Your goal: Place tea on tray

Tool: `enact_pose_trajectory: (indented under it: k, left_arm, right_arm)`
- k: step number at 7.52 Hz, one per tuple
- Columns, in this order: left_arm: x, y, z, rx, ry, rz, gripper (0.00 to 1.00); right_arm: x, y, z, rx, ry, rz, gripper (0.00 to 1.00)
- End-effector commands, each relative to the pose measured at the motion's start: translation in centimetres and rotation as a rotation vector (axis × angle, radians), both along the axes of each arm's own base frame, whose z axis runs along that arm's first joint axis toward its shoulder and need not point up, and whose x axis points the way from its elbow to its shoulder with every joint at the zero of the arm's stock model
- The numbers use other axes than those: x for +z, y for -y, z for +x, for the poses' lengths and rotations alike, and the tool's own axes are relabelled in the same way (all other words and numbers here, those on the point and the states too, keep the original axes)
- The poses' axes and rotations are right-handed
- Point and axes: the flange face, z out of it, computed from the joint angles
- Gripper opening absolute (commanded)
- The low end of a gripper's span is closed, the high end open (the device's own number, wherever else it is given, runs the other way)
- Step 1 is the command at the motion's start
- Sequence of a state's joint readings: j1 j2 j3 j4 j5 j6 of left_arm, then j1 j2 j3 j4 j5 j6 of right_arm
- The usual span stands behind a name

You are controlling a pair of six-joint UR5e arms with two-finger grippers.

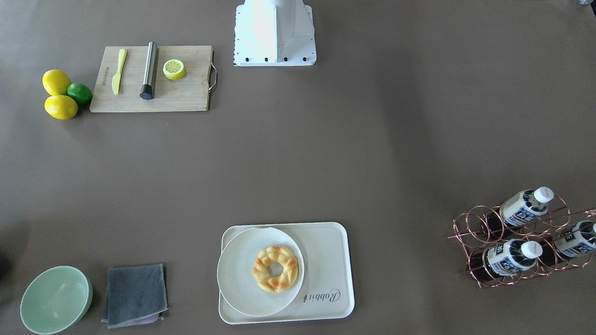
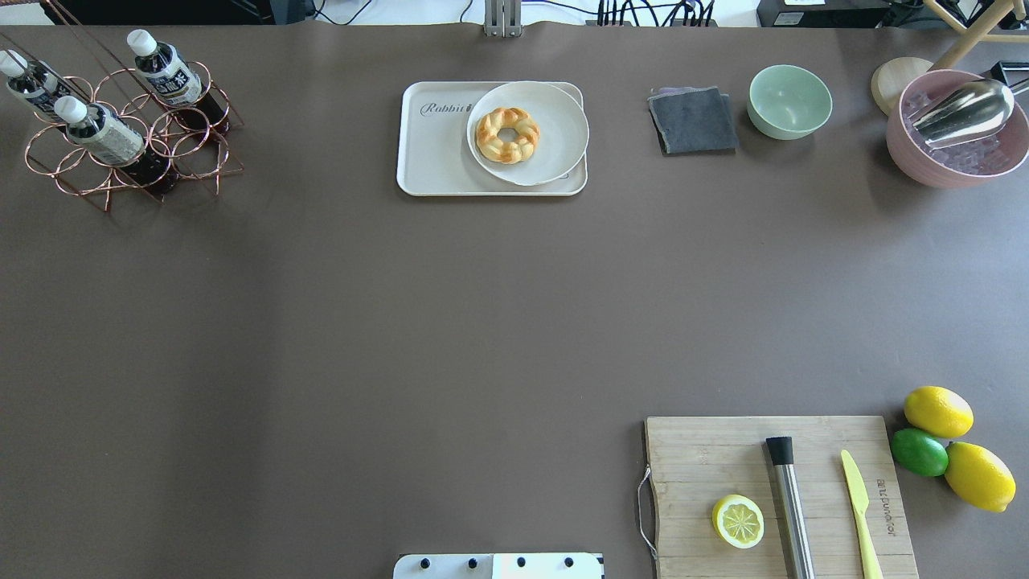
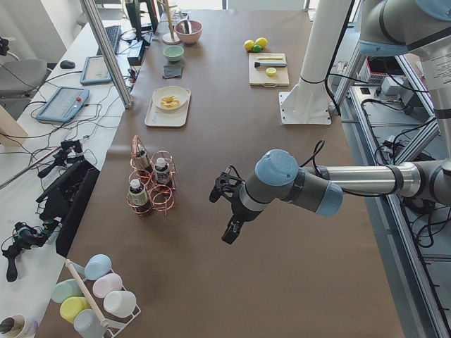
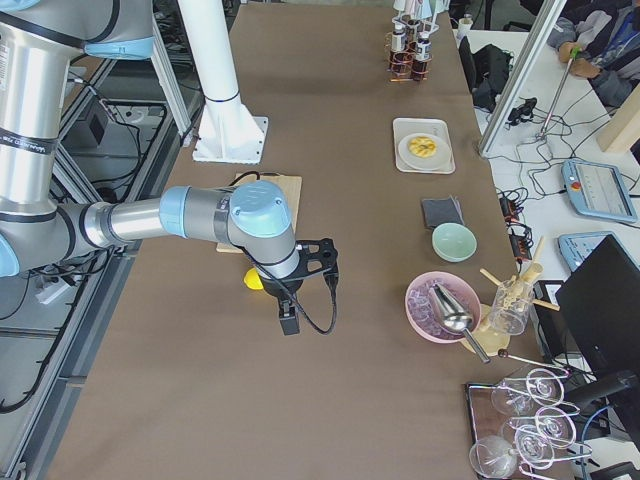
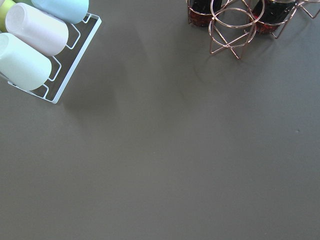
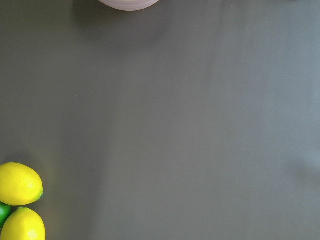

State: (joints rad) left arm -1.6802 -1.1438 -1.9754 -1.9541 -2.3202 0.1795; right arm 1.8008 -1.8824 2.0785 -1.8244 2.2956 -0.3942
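1. reading the overhead view as a clock with 12 at the far edge, the three tea bottles sit at about 10 o'clock. they lie tilted in a copper wire rack, white caps pointing toward 11, and none is on the tray.
2. the tray lies at 12 o'clock, its long side close to the far edge of the table.
3. a round plate with a doughnut covers the tray's 3 o'clock half and reaches just past that rim. the tray's bare part, with the script, is at the plate's 9 o'clock, on the side facing the rack.
4. bare brown table runs from the rack to the tray and across the whole middle.
5. at the tray's 3 o'clock come a grey cloth and a green bowl. beyond them, near the right edge, is a pink bowl holding a scoop.
6. a cutting board at 5 o'clock meets the near edge, carrying a half lemon, a metal rod and a knife. two lemons and a lime touch one another at its 3 o'clock.
7. the left gripper hangs above the table on the robot's side of the rack, apart from the bottles. its fingers are apart. its wrist camera shows pastel cups at 10 o'clock.
8. the right gripper hangs between the cutting board and the pink bowl. its fingers are apart too.
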Motion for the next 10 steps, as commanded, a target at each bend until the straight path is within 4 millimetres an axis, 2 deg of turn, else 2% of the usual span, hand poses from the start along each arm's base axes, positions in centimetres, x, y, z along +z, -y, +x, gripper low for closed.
enact_pose_trajectory:
  k: [1, 2, 3, 4, 5, 7, 8, 9, 10]
  left_arm:
    - [0.4, -0.7, 0.1, -0.011, -0.008, -0.019, 0.97]
    - [0.0, -0.2, 0.2, -0.098, -0.054, -0.098, 0.98]
    - [-0.9, 1.1, 1.1, -0.114, -0.068, -0.117, 0.98]
    - [-2.5, 3.3, 1.9, -0.099, -0.074, -0.094, 0.98]
    - [-4.6, 6.0, 3.9, -0.126, -0.117, -0.14, 0.98]
    - [-9.2, 11.5, 9.7, -0.101, -0.171, -0.161, 0.97]
    - [-12.6, 14.9, 15.3, -0.094, -0.205, -0.226, 0.96]
    - [-15.1, 16.3, 18.7, -0.081, -0.192, -0.193, 0.96]
    - [-17.3, 17.4, 21.3, -0.091, -0.186, -0.169, 0.96]
  right_arm:
    - [-0.6, -0.5, -0.3, 0.004, 0.027, 0.008, 1.0]
    - [-0.4, -0.4, -0.4, 0.001, 0.029, 0.006, 1.0]
    - [-0.7, -0.3, -0.6, 0.0, 0.04, 0.013, 1.0]
    - [-0.8, -0.2, -0.6, -0.003, 0.044, 0.03, 1.0]
    - [-0.9, 0.0, -1.2, -0.014, 0.063, 0.034, 1.0]
    - [-1.2, 0.8, -2.0, -0.034, 0.075, 0.041, 1.0]
    - [-1.4, 0.9, -1.9, -0.037, 0.072, 0.055, 1.0]
    - [-1.7, 1.1, -1.9, -0.036, 0.07, 0.085, 1.0]
    - [-1.8, 1.2, -2.0, -0.026, 0.08, 0.081, 1.0]
